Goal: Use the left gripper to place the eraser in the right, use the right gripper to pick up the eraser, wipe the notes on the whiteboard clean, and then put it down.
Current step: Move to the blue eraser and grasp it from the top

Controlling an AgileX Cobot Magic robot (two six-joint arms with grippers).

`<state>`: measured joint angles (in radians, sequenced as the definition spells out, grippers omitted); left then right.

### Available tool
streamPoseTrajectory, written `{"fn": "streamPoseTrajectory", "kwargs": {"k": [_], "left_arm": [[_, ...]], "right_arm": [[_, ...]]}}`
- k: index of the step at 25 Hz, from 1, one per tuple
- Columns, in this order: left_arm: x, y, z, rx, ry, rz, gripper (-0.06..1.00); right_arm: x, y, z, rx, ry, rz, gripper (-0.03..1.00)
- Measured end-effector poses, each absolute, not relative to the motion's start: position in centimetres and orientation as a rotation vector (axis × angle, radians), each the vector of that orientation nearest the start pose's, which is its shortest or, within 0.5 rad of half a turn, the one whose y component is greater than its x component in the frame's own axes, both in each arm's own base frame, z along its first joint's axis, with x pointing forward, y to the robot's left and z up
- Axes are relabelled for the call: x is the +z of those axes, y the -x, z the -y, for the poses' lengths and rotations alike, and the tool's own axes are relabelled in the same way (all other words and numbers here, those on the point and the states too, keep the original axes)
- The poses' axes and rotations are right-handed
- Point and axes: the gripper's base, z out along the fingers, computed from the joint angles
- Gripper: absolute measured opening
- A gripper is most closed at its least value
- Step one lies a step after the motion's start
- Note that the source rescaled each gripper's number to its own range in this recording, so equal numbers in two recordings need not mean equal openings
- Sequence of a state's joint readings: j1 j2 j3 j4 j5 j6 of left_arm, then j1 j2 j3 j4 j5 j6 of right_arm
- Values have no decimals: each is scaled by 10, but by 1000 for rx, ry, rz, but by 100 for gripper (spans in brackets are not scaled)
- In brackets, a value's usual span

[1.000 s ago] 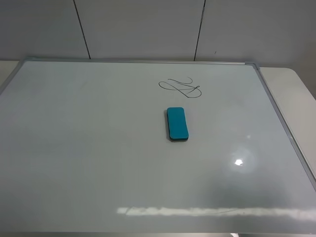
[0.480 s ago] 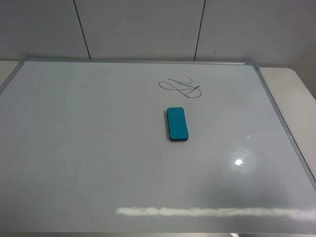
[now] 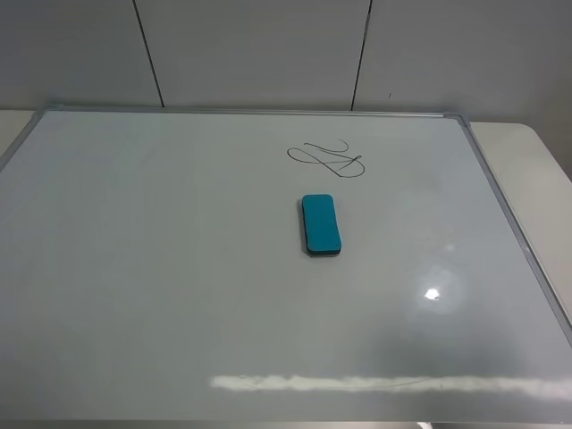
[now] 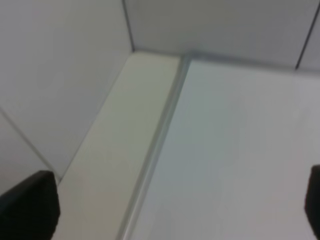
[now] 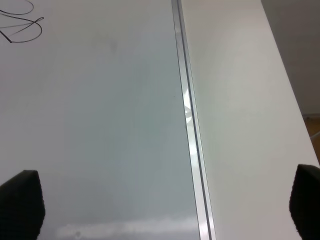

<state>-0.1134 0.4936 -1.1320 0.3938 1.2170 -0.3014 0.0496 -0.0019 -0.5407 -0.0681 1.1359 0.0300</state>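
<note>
The teal eraser [image 3: 321, 223] lies flat near the middle of the whiteboard [image 3: 161, 268], just below the black notes [image 3: 327, 159]. Neither arm shows in the exterior high view. In the left wrist view my left gripper [image 4: 172, 210] is open and empty, its dark fingertips [image 4: 30, 205] wide apart above the board's left frame edge [image 4: 160, 135]. In the right wrist view my right gripper [image 5: 162, 205] is open and empty, fingertips [image 5: 20, 200] wide apart over the board's right frame edge [image 5: 187, 125]. A part of the notes [image 5: 22, 22] shows at that view's corner. The eraser is outside both wrist views.
The board lies on a pale table [image 3: 527, 161] that shows as strips at its left [image 4: 125, 140] and right [image 5: 235, 125] sides. A grey panelled wall [image 3: 268, 54] stands behind. A light glare spot [image 3: 433, 293] shines on the board's right part.
</note>
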Motion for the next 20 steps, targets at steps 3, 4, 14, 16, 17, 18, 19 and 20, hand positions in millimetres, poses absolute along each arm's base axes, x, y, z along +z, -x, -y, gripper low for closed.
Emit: {"fn": "streamPoseTrajectory", "kwargs": {"k": [3,4,14,16,17,18,19,20], "left_arm": [[392,-13,-31,219,337,-2049,100],[377,-12,-31,214,364,-2063,100],[290,-6,-26,157,378,-2035,100],[286,1,-24,116,384,-2015,100],[284,5,-22,79,387,-2011,100],[282,7,-21,48,386,-2003,100],[281,9,-18,16,382,-2000,100],[281,9,-17,-3,371,-2001,100]], "right_arm": [[282,13,6,-33,12,-2075,97],[282,13,6,-33,12,-2075,97],[282,13,6,-33,12,-2075,97],[282,13,6,-33,12,-2075,97],[282,13,6,-33,12,-2075,97],[282,13,6,-33,12,-2075,97],[282,13,6,-33,12,-2075,97],[282,13,6,-33,12,-2075,97]]}}
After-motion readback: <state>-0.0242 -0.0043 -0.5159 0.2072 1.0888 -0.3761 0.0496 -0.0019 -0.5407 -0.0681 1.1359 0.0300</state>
